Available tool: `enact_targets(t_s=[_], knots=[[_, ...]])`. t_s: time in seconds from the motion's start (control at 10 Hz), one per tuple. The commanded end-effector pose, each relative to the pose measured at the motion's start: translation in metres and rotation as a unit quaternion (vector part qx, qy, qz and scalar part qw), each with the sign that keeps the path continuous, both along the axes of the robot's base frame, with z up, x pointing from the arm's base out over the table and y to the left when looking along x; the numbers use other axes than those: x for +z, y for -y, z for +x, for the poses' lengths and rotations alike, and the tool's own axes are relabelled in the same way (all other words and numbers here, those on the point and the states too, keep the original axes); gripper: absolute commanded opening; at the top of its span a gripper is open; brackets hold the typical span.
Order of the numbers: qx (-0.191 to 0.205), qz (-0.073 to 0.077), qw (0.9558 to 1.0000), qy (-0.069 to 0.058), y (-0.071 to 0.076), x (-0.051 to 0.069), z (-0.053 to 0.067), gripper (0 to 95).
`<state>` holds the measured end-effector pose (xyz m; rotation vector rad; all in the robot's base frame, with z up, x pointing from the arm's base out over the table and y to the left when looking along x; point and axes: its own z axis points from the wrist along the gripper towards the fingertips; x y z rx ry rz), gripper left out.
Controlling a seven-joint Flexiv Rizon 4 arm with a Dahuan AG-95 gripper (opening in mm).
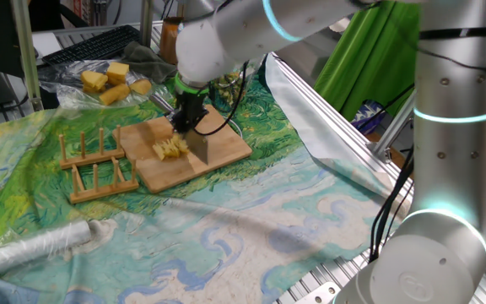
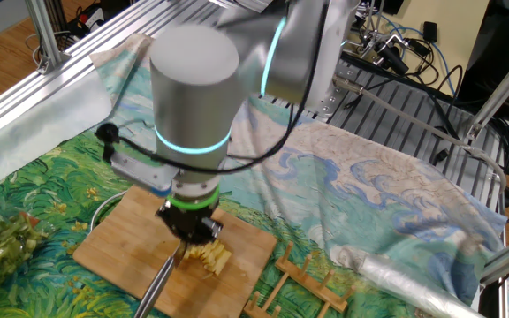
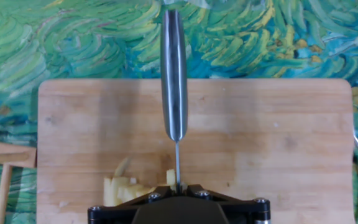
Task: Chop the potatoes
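A cluster of thin pale-yellow potato slices (image 1: 170, 149) lies on the wooden board (image 1: 222, 150). My gripper (image 1: 189, 118) stands right over them, shut on a steel knife (image 1: 199, 149) whose blade is down at the board beside the slices. In the other fixed view the gripper (image 2: 189, 235) is above the slices (image 2: 212, 257) and the knife handle (image 2: 154, 290) sticks out toward the front edge. In the hand view the knife (image 3: 174, 74) runs straight ahead from the gripper (image 3: 178, 186) over the board (image 3: 278, 143). The slices (image 3: 122, 188) lie just left of the blade, partly hidden by the hand.
A wooden rack (image 1: 95, 165) stands left of the board and also shows in the other fixed view (image 2: 299, 283). Larger deep-yellow chunks (image 1: 108, 83) lie at the back left. A foil roll (image 1: 32, 249) lies on the cloth in front. Chopped greens (image 2: 3, 243) lie nearby.
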<state>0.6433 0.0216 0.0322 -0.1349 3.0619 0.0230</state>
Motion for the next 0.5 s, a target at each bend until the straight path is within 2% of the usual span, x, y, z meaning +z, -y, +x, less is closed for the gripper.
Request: enact_targets(t_s=[0.1, 0.3, 0.5], knots=[[0.000, -0.013, 0.9999, -0.008, -0.0007, -0.0037, -0.0035, 0.0], [0.001, -0.012, 0.9999, -0.008, 0.0000, -0.0023, -0.0032, 0.0], [-0.004, 0.002, 0.9999, -0.012, 0.0000, -0.0019, -0.0028, 0.0]])
